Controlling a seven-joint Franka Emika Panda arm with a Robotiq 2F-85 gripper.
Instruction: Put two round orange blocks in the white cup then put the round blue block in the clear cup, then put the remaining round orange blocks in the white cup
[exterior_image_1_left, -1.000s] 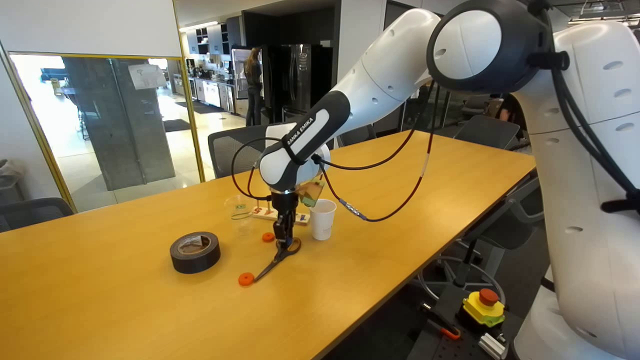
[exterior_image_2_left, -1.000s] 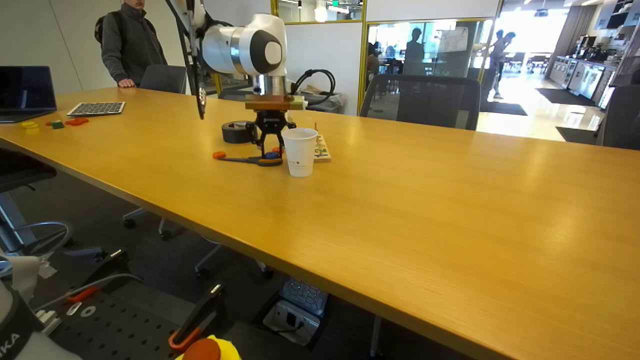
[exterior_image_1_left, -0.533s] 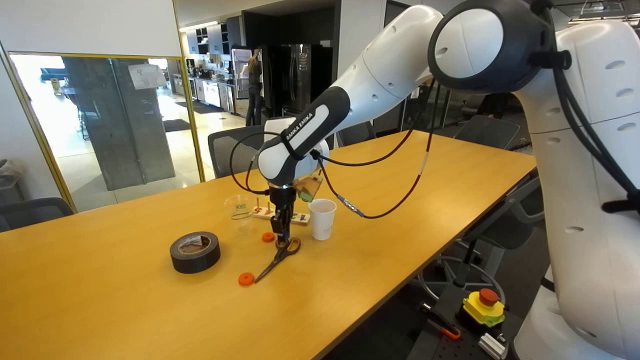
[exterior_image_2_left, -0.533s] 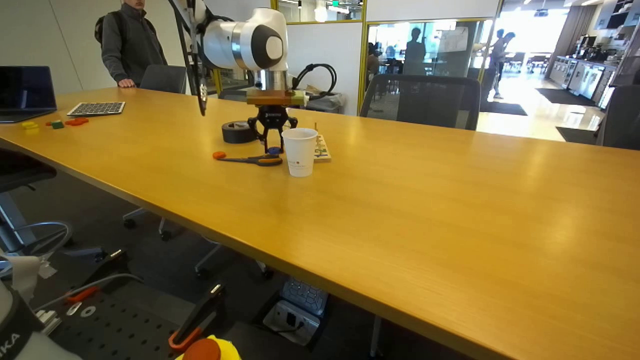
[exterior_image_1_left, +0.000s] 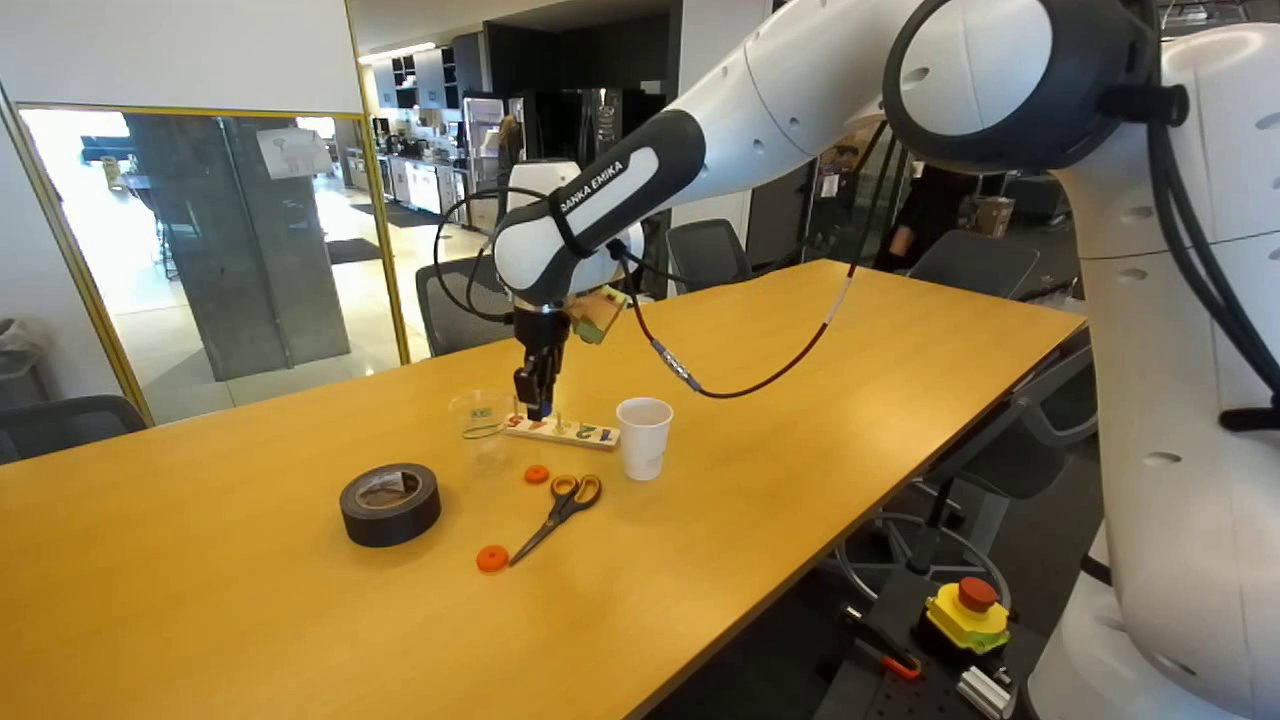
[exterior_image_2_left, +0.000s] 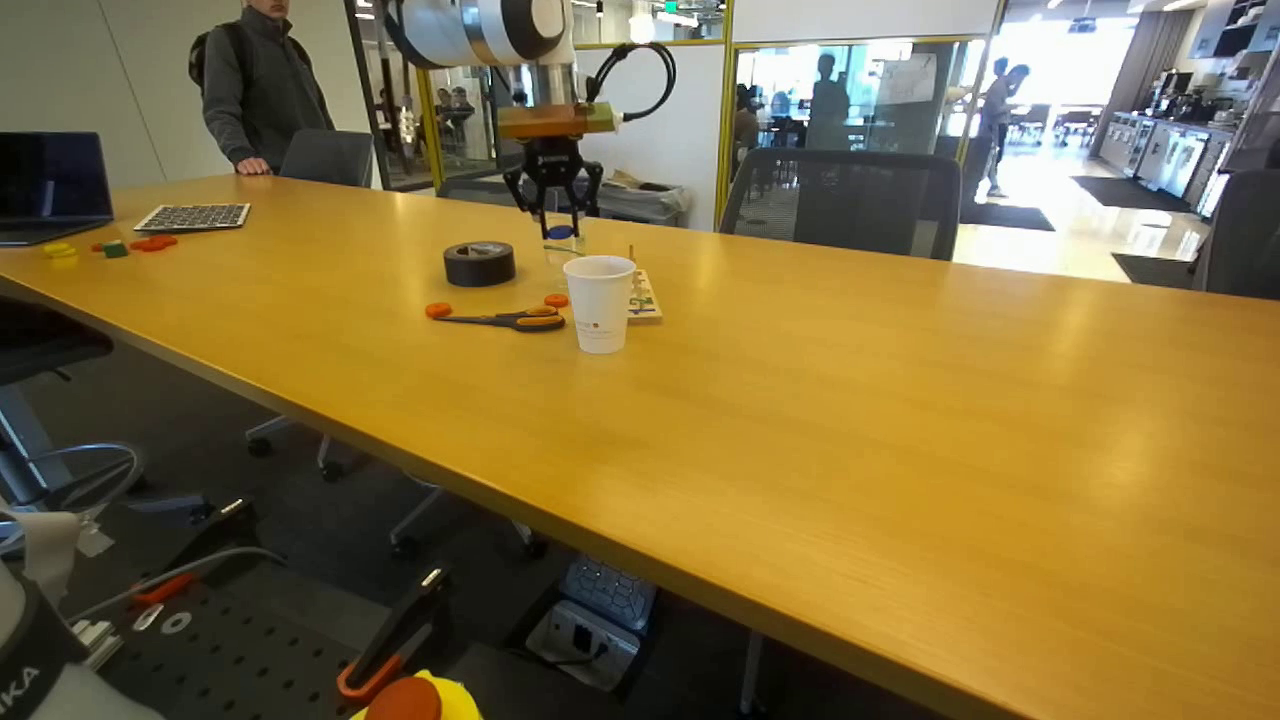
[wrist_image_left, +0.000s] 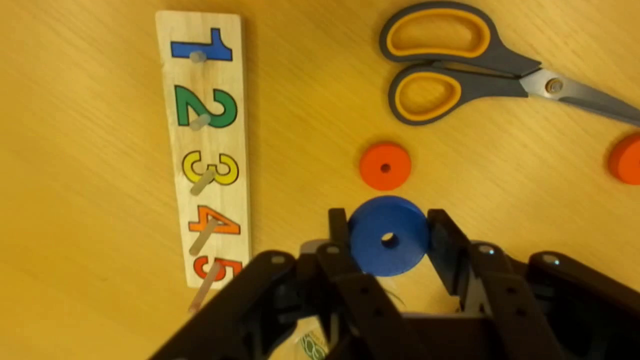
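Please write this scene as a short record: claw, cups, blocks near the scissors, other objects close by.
Claw: closed on the round blue block, above the table
Cups: white cup, upright; clear cup, near the number pegboard
Blocks near scissors: round orange block near the handles; second round orange block near blade tip
Other objects: black tape roll, number pegboard

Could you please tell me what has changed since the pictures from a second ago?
The gripper has closed on the round blue block by the scissors, lifted it and carried it towards the clear cup. The scissors, the two round orange blocks near them, the white cup and the black tape roll stayed put.
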